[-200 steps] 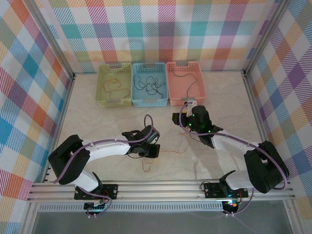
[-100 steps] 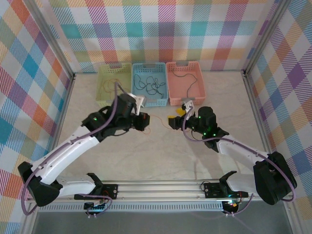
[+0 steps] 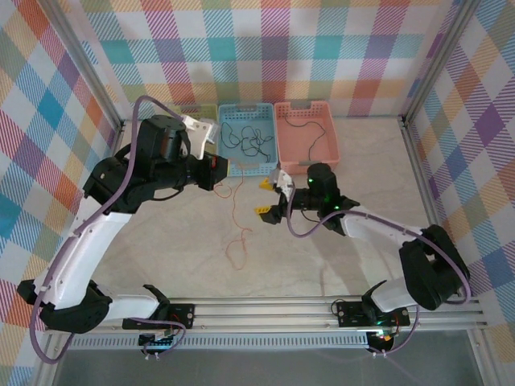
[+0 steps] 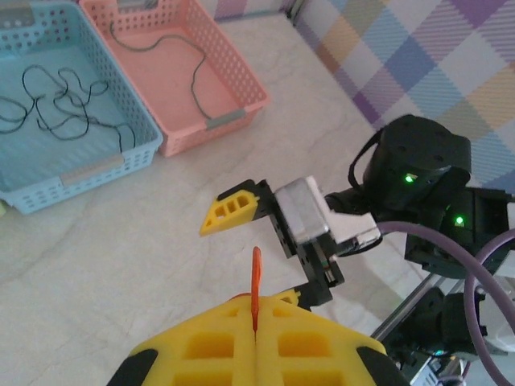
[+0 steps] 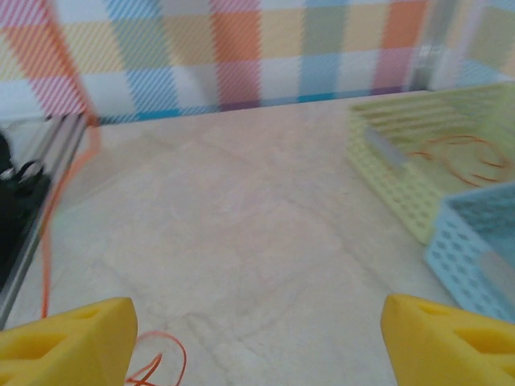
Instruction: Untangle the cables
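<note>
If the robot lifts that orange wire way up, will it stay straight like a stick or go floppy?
Probably floppy: the orange cable hangs limp from the shut left fingers, and its lower end looks curled on the table. Likely very light, since a tiny pinch holds it up. Being so thin, it might slip out easily.

Left arm rises from low at the table's (image 3: 346,249) front edge to high beside the baskets (image 3: 249,141). Left gripper (image 3: 219,167) carries the orange cable (image 3: 236,217) up; it now hangs down to a loop on the table. Right gripper (image 3: 265,198) swings left, jaws spread wider, clear of the cable.
</note>
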Robot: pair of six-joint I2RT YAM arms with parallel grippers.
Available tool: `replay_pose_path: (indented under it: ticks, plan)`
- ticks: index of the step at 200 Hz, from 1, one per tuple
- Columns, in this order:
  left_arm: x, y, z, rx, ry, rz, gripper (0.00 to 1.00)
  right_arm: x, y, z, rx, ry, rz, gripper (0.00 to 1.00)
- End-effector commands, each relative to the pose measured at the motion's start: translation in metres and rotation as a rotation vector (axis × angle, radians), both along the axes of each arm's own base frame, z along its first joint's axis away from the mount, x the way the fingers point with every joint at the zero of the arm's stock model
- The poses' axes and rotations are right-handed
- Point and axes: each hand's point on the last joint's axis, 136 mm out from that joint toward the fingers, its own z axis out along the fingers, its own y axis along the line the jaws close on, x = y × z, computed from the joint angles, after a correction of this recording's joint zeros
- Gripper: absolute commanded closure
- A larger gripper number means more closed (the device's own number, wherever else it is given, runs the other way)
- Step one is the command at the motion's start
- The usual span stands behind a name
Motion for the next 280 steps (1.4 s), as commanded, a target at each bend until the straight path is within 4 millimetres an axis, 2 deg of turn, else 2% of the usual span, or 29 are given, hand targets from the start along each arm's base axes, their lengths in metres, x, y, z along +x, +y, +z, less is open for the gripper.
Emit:
replay_pose_path:
  ticks: [1,28,67,80,95,113,136,159,180,203,214,232,247,268,280]
  plan:
    - [-0.008,0.005,-0.007,0.03,0.036,-0.034,1.0,-0.032,0.019,-0.007,-0.024,-0.056,0.224,0.21]
    - [-0.006,0.009,-0.014,0.04,0.051,-0.024,1.0,-0.056,0.03,-0.007,0.006,-0.07,0.346,0.21]
    - [0.006,0.019,-0.018,0.049,0.042,0.035,1.0,-0.072,0.039,-0.015,-0.027,-0.008,0.415,0.23]
    - [0.018,0.026,-0.015,0.051,0.024,0.084,1.0,-0.065,0.044,-0.015,-0.038,-0.012,0.371,0.26]
    - [0.046,0.044,-0.01,0.084,-0.006,0.2,1.0,-0.042,0.043,-0.009,-0.005,-0.052,0.229,0.25]
    - [0.083,0.074,0.009,0.095,-0.056,0.353,1.0,-0.012,0.034,-0.004,-0.018,-0.066,0.048,0.24]
    - [0.123,0.101,0.048,-0.015,-0.127,0.463,1.0,0.011,0.017,-0.021,-0.106,-0.044,-0.125,0.25]
    - [0.149,0.117,0.098,-0.12,-0.218,0.503,1.0,0.02,0.001,-0.042,-0.105,-0.019,-0.233,0.25]
    - [0.173,0.123,0.132,-0.222,-0.291,0.516,1.0,0.021,0.0,-0.063,-0.126,0.025,-0.239,0.26]
    - [0.195,0.127,0.159,-0.344,-0.352,0.502,1.0,0.019,0.001,-0.081,-0.146,0.069,-0.231,0.27]
    - [0.207,0.131,0.166,-0.362,-0.391,0.506,1.0,0.02,0.002,-0.085,-0.157,0.086,-0.229,0.27]
    - [0.23,0.145,0.162,-0.348,-0.426,0.542,1.0,0.023,0.004,-0.09,-0.164,0.106,-0.233,0.27]
    - [0.257,0.16,0.146,-0.339,-0.417,0.579,1.0,0.022,0.006,-0.091,-0.165,0.123,-0.222,0.27]
    - [0.296,0.173,0.106,-0.327,-0.351,0.588,1.0,0.019,0.006,-0.09,-0.158,0.123,-0.212,0.28]
    - [0.315,0.178,0.077,-0.304,-0.295,0.595,1.0,0.019,0.006,-0.09,-0.159,0.125,-0.21,0.28]
